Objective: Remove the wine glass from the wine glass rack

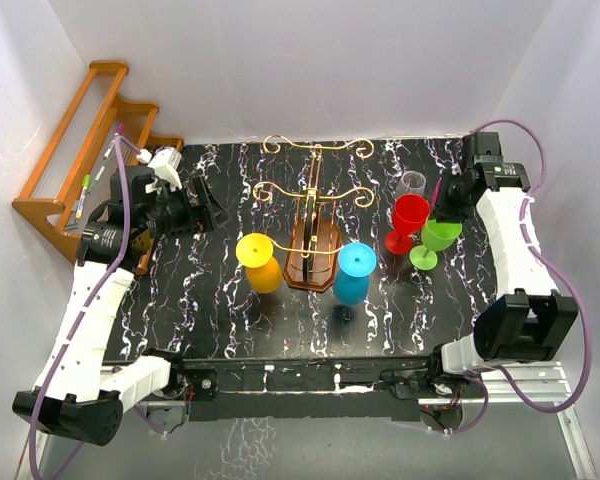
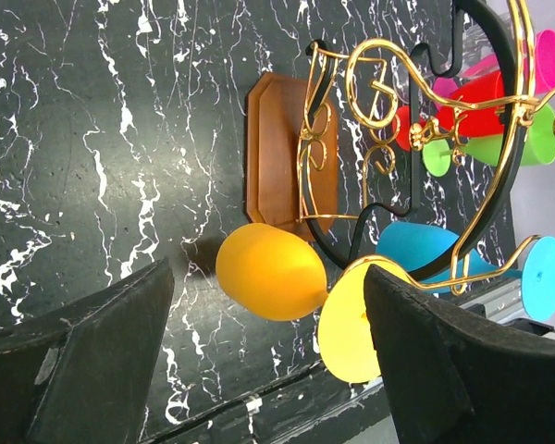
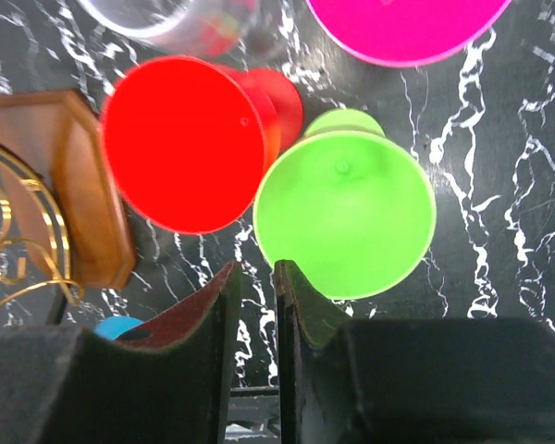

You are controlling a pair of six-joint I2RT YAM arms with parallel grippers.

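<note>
Found yellow glass (image 1: 258, 262) and blue glass (image 1: 353, 272) hanging bowl-down on the rack (image 1: 313, 235) at mid-desk (image 1: 220, 310) — yellow on its left, blue on its right. Saw red glass (image 1: 410, 222) and green glass (image 1: 438, 240) standing farther right. Noted left gripper (image 1: 208, 205) wide open and empty, left of the rack; right gripper (image 3: 256, 277) all but closed on nothing — above red and green.

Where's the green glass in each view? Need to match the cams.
Top external: green glass right of centre, next to the red glass.
Left wrist: upper right, just below the red one.
Right wrist: centre of frame, just beyond the fingers.
Shared landmark: rack's wooden base, centre, upper middle, left edge.
</note>
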